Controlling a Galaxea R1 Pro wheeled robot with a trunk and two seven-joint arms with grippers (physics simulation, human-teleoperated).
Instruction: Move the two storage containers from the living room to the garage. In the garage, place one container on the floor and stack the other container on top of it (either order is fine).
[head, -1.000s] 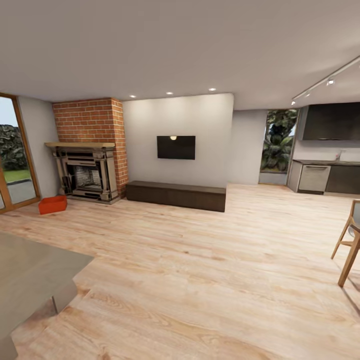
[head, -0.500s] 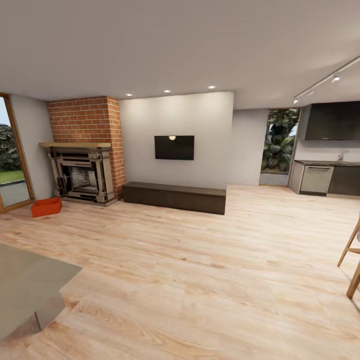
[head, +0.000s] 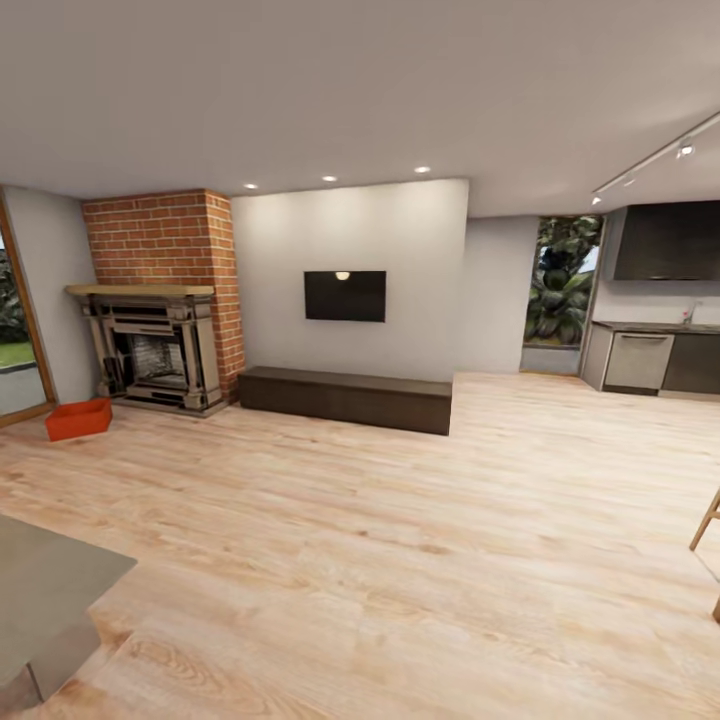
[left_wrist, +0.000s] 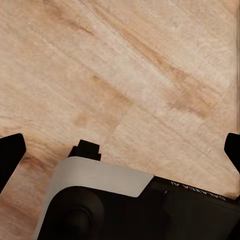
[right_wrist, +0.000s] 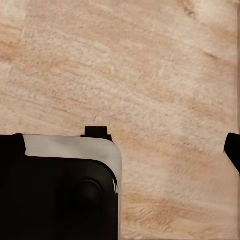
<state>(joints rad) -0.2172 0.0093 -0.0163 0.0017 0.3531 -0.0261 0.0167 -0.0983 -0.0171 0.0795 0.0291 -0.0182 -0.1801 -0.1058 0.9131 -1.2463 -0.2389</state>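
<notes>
The room has a light wood-plank floor (head: 400, 540) and a plain pale ceiling (head: 350, 90) with small round lights. At the left of the frame stands a brick fireplace (head: 155, 300). A dark low bench (head: 345, 398) runs along the white wall (head: 400, 230) in the middle, under a black screen (head: 345, 296). At the right is a window (head: 560, 280) with green plants behind it, and dark kitchen cabinets (head: 668, 240). A grey table corner (head: 45, 590) shows at lower left.

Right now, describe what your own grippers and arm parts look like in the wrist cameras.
Left gripper: black fingertips at the picture's edges, above a black housing with a pale grey curved panel and small pale lettering. Right gripper: black fingertip, black rounded housing edged in pale grey.
</notes>
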